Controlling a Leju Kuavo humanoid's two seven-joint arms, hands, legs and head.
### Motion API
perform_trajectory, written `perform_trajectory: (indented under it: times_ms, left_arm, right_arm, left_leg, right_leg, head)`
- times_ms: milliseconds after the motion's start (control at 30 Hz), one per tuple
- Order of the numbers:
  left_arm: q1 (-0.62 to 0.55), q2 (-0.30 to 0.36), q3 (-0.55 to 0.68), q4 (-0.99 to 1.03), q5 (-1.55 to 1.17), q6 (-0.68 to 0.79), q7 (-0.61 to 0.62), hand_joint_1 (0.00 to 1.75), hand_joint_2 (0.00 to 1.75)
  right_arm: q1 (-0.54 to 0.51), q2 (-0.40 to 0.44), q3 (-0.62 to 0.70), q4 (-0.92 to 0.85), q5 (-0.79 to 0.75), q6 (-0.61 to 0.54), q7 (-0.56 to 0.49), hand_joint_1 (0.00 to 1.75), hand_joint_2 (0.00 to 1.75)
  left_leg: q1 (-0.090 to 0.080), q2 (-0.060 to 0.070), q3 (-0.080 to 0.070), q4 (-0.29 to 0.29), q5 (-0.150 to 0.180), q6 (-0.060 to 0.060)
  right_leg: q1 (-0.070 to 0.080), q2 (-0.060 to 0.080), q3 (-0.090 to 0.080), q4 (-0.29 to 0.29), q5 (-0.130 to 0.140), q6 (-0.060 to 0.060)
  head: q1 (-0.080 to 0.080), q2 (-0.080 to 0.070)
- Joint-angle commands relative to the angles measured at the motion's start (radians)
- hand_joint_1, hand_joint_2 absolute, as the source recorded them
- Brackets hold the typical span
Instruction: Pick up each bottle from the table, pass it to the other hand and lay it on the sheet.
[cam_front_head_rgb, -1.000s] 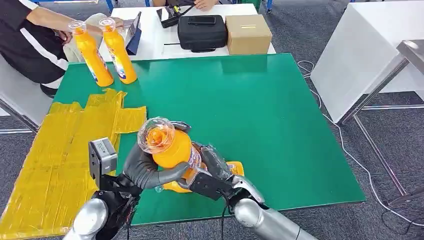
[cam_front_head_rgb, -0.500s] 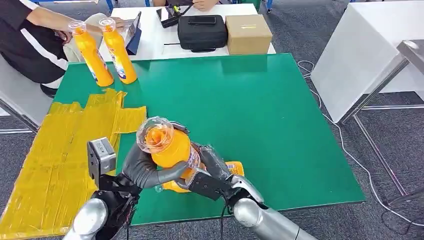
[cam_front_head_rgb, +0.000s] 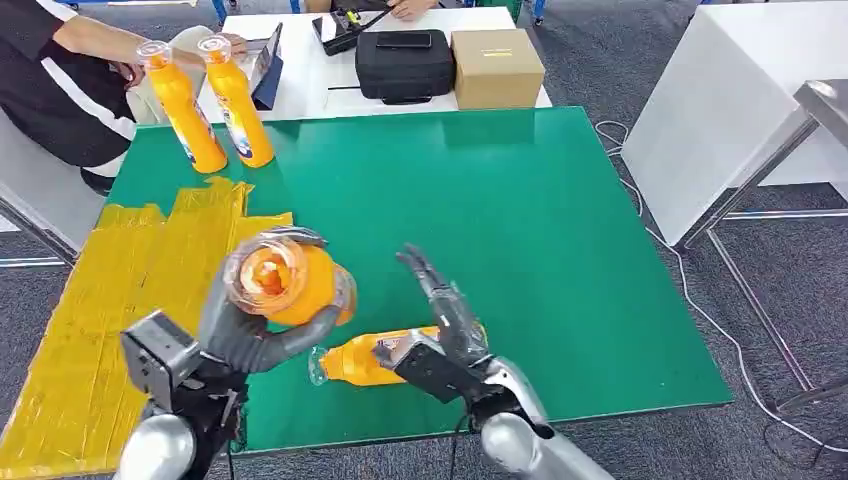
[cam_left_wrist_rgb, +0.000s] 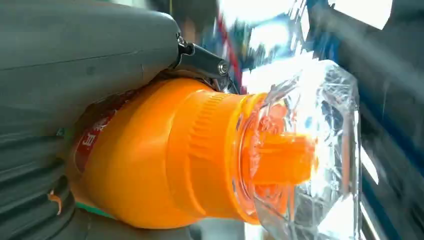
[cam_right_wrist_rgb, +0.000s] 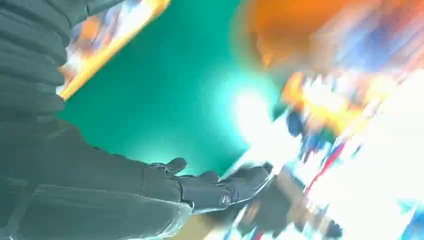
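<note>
My left hand (cam_front_head_rgb: 250, 325) grips an orange bottle (cam_front_head_rgb: 285, 285) with a clear cap, held above the table's near left part beside the yellow sheet (cam_front_head_rgb: 120, 300). The left wrist view shows the same bottle (cam_left_wrist_rgb: 175, 155) in my left hand (cam_left_wrist_rgb: 45, 100). My right hand (cam_front_head_rgb: 440, 320) is open, its fingers spread above a second orange bottle (cam_front_head_rgb: 365, 362) that lies on the green table (cam_front_head_rgb: 520, 220). The background is blurred in the right wrist view. Two more orange bottles (cam_front_head_rgb: 185, 105) (cam_front_head_rgb: 238, 100) stand upright at the far left corner.
A person in a black shirt (cam_front_head_rgb: 60, 80) sits at the far left by the standing bottles. Behind the green table stands a white table with a black case (cam_front_head_rgb: 405, 65) and a cardboard box (cam_front_head_rgb: 497, 68). Another white table (cam_front_head_rgb: 740, 100) is at the right.
My right hand has let go of the bottle and opened. My left hand has carried the bottle to the left, toward the sheet, uncovering the bottle lying on the table.
</note>
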Motion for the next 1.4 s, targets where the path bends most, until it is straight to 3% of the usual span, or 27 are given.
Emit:
perform_trajectory:
  times_ms: [33, 200, 400, 467, 567, 700, 833, 867, 1000, 1067, 1167, 1400]
  left_arm:
    - [0.136, -0.026, 0.508, -0.298, -0.484, 0.145, -0.036, 1.75, 1.75]
    - [0.130, 0.051, 0.447, -0.169, -0.827, 0.306, -0.064, 1.75, 1.75]
    - [0.129, 0.051, 0.428, -0.151, -0.839, 0.323, -0.062, 1.75, 1.75]
    - [0.119, 0.079, 0.395, -0.125, -0.978, 0.309, -0.011, 1.75, 1.75]
    - [0.084, 0.111, 0.300, 0.007, -1.435, 0.290, 0.120, 1.75, 1.75]
    - [0.010, 0.125, 0.153, 0.229, -1.655, 0.218, 0.250, 1.75, 1.75]
    - [0.007, 0.131, 0.148, 0.235, -1.654, 0.226, 0.255, 1.75, 1.75]
    - [-0.008, 0.134, 0.126, 0.270, -1.654, 0.169, 0.261, 1.75, 1.75]
    - [-0.047, 0.081, 0.141, 0.404, -1.575, 0.162, 0.273, 1.75, 1.75]
    - [-0.068, 0.076, 0.151, 0.449, -1.552, 0.135, 0.291, 1.64, 1.75]
    - [-0.085, 0.077, 0.159, 0.490, -1.522, 0.115, 0.288, 1.75, 1.75]
    - [-0.089, 0.067, 0.169, 0.524, -1.465, 0.117, 0.279, 1.69, 1.75]
  right_arm:
    - [0.438, 0.072, -0.568, -0.518, 0.158, -0.156, -0.011, 0.00, 1.75]
    - [0.466, 0.043, -0.551, -0.542, 0.130, -0.174, -0.073, 0.00, 1.75]
    - [0.468, 0.039, -0.552, -0.533, 0.121, -0.179, -0.083, 0.00, 1.75]
    - [0.467, 0.023, -0.541, -0.530, 0.114, -0.187, -0.105, 0.00, 1.75]
    - [0.468, -0.012, -0.510, -0.535, 0.102, -0.192, -0.141, 0.00, 1.75]
    - [0.443, -0.039, -0.467, -0.524, 0.117, -0.184, -0.167, 0.00, 1.75]
    - [0.440, -0.039, -0.465, -0.519, 0.117, -0.185, -0.167, 0.00, 1.75]
    - [0.437, -0.052, -0.452, -0.516, 0.111, -0.178, -0.176, 0.00, 1.75]
    - [0.435, -0.066, -0.430, -0.508, 0.102, -0.180, -0.186, 0.00, 1.75]
    - [0.424, -0.075, -0.412, -0.499, 0.103, -0.175, -0.187, 0.00, 1.75]
    - [0.424, -0.079, -0.399, -0.507, 0.109, -0.173, -0.191, 0.00, 1.75]
    - [0.432, -0.080, -0.398, -0.523, 0.117, -0.171, -0.187, 0.00, 1.75]
  left_leg:
    - [0.001, -0.006, -0.001, 0.003, -0.003, -0.003]
    - [0.001, -0.004, 0.002, -0.001, -0.002, -0.004]
    - [0.001, -0.002, 0.000, -0.001, 0.000, -0.002]
    - [0.001, -0.002, 0.001, -0.001, -0.001, -0.003]
    - [0.000, -0.005, 0.002, -0.002, 0.000, -0.002]
    - [0.000, -0.007, 0.003, -0.003, 0.001, -0.002]
    - [0.000, -0.003, 0.001, -0.001, 0.000, -0.001]
    - [0.000, -0.004, 0.002, -0.001, 0.000, -0.002]
    - [0.000, -0.004, 0.003, -0.002, 0.000, -0.002]
    - [0.000, -0.004, 0.003, -0.002, 0.000, -0.002]
    - [0.000, -0.003, 0.002, -0.001, 0.000, -0.002]
    - [0.001, -0.002, 0.001, -0.001, 0.000, -0.002]
  right_leg:
    - [0.000, -0.002, 0.000, 0.002, -0.004, -0.001]
    - [0.000, 0.001, 0.002, 0.000, -0.003, -0.002]
    - [0.000, 0.000, 0.000, -0.001, -0.001, -0.001]
    - [0.000, 0.002, 0.001, -0.001, -0.001, -0.001]
    - [0.000, -0.002, 0.003, -0.002, -0.001, -0.001]
    - [-0.001, -0.004, 0.003, -0.003, -0.001, -0.001]
    - [-0.001, -0.001, 0.000, -0.001, 0.000, -0.001]
    - [0.000, 0.000, 0.002, -0.002, -0.001, -0.001]
    - [-0.001, -0.001, 0.003, -0.003, 0.000, -0.001]
    - [-0.001, 0.000, 0.003, -0.002, -0.001, -0.001]
    - [0.000, 0.000, 0.002, -0.002, 0.000, -0.001]
    - [0.000, 0.001, 0.001, -0.001, 0.000, -0.001]
  head:
    - [0.000, 0.000]
    - [0.000, 0.000]
    - [0.000, 0.000]
    - [0.000, 0.000]
    - [0.000, 0.000]
    - [0.000, 0.000]
    - [0.000, 0.000]
    - [0.000, 0.000]
    - [0.000, 0.000]
    - [0.000, 0.000]
    - [0.000, 0.000]
    - [0.000, 0.000]
